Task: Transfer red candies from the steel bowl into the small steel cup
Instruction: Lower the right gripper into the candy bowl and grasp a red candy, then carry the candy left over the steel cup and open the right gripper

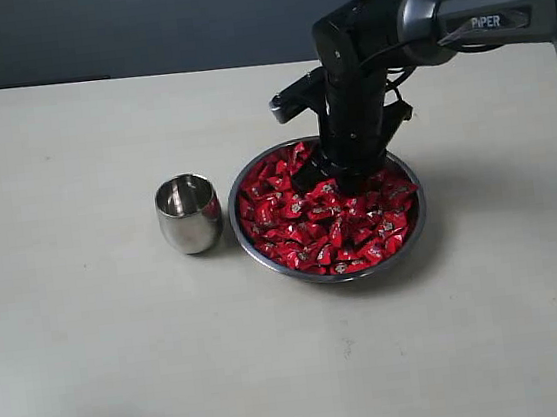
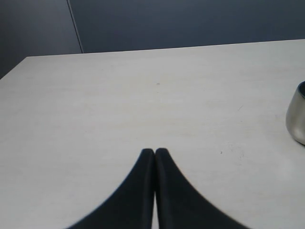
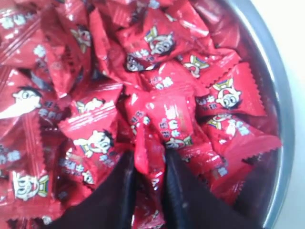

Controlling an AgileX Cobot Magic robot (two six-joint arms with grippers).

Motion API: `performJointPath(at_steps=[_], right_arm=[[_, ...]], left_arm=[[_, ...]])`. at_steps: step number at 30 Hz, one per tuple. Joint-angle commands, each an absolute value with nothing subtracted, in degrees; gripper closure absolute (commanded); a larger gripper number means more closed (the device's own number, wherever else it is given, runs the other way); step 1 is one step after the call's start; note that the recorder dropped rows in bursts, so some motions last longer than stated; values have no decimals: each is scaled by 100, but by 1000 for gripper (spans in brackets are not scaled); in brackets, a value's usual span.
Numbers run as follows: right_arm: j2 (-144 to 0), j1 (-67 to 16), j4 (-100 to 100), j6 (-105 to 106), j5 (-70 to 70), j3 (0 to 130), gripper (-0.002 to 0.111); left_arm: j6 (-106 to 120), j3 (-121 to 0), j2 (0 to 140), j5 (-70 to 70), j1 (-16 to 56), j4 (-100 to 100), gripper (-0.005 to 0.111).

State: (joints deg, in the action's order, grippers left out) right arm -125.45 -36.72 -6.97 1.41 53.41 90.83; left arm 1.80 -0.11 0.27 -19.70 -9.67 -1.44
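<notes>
Right wrist view: right gripper [image 3: 148, 160] down in the wide shiny steel bowl [image 3: 281, 100], black jaws pinching one of the shiny red-wrapped candies [image 3: 164, 124]. Small rounded steel cup [image 1: 189, 219] looks empty, just beside the bowl's rim — no transfer done, whole pile left. Left gripper [image 2: 154, 152] clenched on nothing over pale table [image 2: 143, 86] — open room all round.

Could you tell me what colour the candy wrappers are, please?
The candies are shiny red with cartoon prints, best seen in the right wrist view.
</notes>
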Motion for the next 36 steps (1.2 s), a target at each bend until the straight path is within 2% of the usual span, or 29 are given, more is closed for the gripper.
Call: performJointPath(at_steps=[1,12,20,36], right_arm=[[-12232,-3668,-768,135,5359,9113,109],[-11509,-3668,-532,153,5299,9113,109],[-11251,-3766,1503,1416,4879,9191,109],[-12313,-4727,1829,1647,5344,10759,109]], left_arm=[[168,0,0,-1914,-977,-155,106],[168,0,0,-1914,-977,-155,106],[168,0,0,-1914,-977,-155,106],[168,0,0,-1914,-977,-155,106]])
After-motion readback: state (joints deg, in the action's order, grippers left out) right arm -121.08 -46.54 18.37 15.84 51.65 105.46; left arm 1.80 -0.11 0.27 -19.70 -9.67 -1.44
